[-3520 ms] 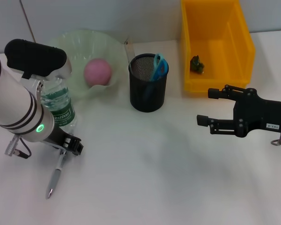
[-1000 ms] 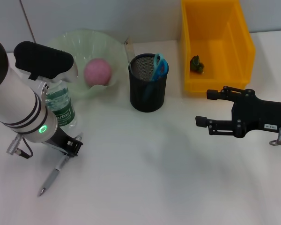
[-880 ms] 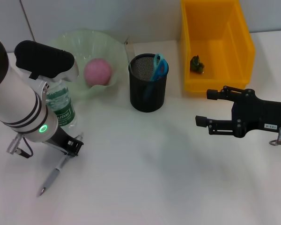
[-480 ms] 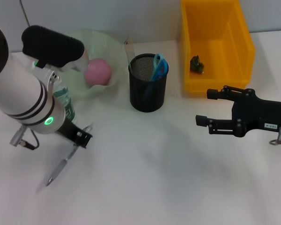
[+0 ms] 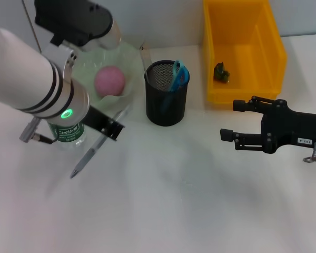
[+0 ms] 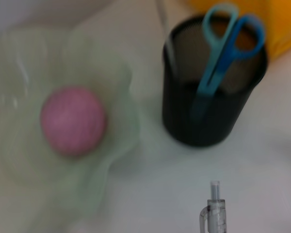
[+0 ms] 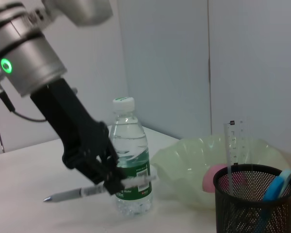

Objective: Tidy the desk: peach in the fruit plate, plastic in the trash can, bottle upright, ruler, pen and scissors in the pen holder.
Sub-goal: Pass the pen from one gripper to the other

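Lifted off the desk and carried rightward, the clear grey pen (image 5: 97, 147) hangs clamped in the left gripper (image 5: 111, 128) near the black mesh pen holder (image 5: 167, 94), while the right gripper (image 5: 237, 122) idles, fingers spread and empty.

Peach (image 5: 110, 80) sitting in fruit plate (image 5: 127, 55), rear left. Bottle (image 5: 66, 132) standing upright just in front of plate. Pen holder (image 5: 166, 99) standing right of plate w/ scissors (image 5: 177, 75) and ruler (image 5: 145, 56) inside. Trash can (image 5: 242, 50) sitting rear right, plastic (image 5: 221, 73) lying in it. Pen (image 5: 97, 145) hanging tilted betw. bottle and holder.
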You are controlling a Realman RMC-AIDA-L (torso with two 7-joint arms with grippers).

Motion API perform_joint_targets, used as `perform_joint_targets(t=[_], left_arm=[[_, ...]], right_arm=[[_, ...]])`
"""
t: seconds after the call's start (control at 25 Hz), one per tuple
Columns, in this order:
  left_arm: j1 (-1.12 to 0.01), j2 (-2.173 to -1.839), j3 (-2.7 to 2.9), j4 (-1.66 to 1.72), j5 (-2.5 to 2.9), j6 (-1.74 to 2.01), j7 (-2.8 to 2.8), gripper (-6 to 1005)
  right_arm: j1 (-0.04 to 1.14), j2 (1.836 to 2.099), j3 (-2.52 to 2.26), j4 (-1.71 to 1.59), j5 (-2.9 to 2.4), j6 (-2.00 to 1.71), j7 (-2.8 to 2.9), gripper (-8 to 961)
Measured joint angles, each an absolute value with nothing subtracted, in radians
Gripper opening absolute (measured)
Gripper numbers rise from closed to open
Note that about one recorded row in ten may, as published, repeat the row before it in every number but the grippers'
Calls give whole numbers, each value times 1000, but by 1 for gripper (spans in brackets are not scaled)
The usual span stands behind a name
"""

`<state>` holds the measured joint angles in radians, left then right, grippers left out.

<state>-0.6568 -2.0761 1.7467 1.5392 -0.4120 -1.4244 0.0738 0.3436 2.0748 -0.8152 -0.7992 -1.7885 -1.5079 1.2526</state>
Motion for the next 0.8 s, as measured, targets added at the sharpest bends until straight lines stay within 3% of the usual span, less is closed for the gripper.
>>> perform_joint_targets(t=[0.48,0.8], left_arm=[[-654,-2076,1743,1655,-487,-1396,132,194],[-595,-2072,1737,1720,-489,-1214,213,196]], right_arm=[[344,2075,-816,-799,-1789,-1508,1261,832],[344,2075,-818,-800,-1789,-1508,1265,832]])
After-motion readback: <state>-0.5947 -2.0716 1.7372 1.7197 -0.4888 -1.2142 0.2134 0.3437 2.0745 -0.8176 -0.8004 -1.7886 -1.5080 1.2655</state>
